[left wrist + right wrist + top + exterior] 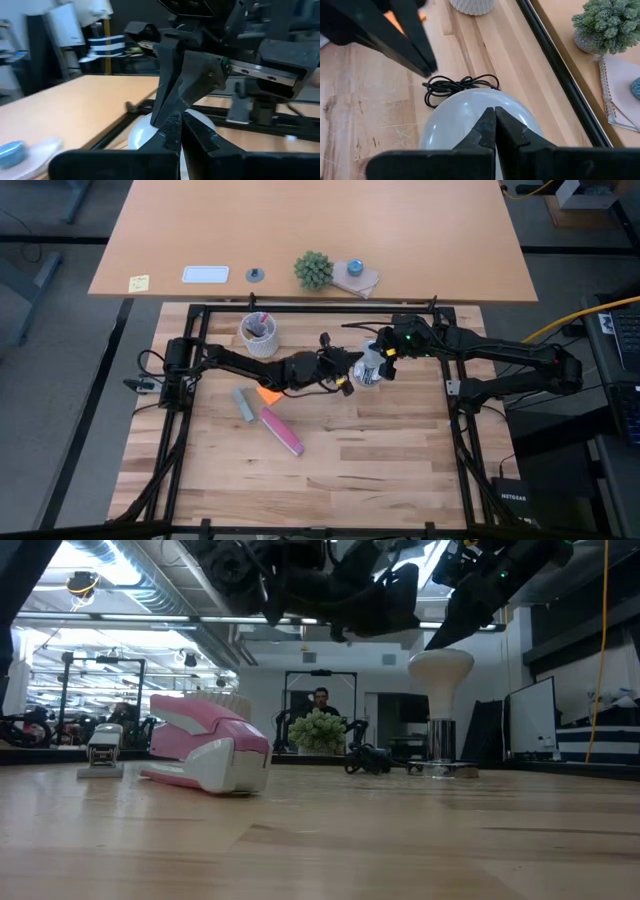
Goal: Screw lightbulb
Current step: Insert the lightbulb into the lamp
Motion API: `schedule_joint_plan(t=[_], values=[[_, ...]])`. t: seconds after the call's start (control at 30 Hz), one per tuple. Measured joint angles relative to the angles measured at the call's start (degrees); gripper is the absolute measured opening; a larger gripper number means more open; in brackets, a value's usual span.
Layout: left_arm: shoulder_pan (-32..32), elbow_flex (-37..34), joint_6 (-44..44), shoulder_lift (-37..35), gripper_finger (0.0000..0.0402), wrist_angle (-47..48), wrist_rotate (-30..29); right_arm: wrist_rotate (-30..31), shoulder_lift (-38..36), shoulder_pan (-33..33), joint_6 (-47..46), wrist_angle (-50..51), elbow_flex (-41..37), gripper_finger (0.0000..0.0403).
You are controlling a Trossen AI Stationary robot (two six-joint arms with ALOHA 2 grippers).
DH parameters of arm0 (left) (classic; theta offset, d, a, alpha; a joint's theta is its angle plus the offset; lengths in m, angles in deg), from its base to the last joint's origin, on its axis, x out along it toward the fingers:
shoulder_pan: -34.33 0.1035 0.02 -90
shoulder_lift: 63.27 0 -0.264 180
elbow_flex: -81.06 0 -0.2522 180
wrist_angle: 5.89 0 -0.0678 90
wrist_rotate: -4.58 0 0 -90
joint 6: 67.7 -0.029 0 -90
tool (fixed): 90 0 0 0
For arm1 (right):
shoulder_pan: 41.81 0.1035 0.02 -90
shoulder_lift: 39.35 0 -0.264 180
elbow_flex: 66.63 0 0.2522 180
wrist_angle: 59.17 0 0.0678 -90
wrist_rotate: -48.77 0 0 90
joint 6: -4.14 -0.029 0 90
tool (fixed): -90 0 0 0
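The white frosted lightbulb (440, 665) stands upright, its narrow base in the shiny metal socket (441, 748) at the table's middle. It also shows in the high view (368, 370) and the right wrist view (465, 120). My right gripper (495, 114) is shut, its tips right over the bulb's round top. My left gripper (351, 372) is shut and empty, just left of the bulb and above it; its fingers show in the right wrist view (415, 45). My right gripper's shut fingertips (432, 640) are at the bulb's round top (470, 107), coming from above and slanting in from the table's right. I cannot tell whether they touch it. The bulb stands upright in the socket.
The socket's black cord (457, 85) lies coiled beside the bulb. A white cup with pens (259, 333) stands at the far left. A pink stapler (282, 430), a grey-green block (243, 404) and an orange scrap (268, 394) lie left of centre. A potted plant (313, 270) stands on the desk behind.
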State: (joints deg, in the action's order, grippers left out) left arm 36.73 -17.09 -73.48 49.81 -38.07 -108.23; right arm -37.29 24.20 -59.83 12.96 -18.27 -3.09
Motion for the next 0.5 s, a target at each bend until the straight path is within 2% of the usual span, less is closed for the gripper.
schedule_joint_plan(t=[0.07,0.2,0.3,0.5], values=[[1.0,0.0,1.4,0.0,0.0,0.3,3.5,0.0,0.0,0.0,0.0,0.0,0.0,0.0002],[2.5,0.0,2.8,0.0,0.0,0.3,5.9,0.0,0.0,0.0,0.0,0.0,0.0,0.0002],[3.4,0.0,3.9,0.0,0.0,0.6,10.0,0.0,0.0,0.0,0.0,0.0,0.0,0.0002],[4.7,0.0,4.7,0.0,0.0,1.1,11.2,0.0,0.0,0.0,0.0,-0.1,0.0,0.0002]])
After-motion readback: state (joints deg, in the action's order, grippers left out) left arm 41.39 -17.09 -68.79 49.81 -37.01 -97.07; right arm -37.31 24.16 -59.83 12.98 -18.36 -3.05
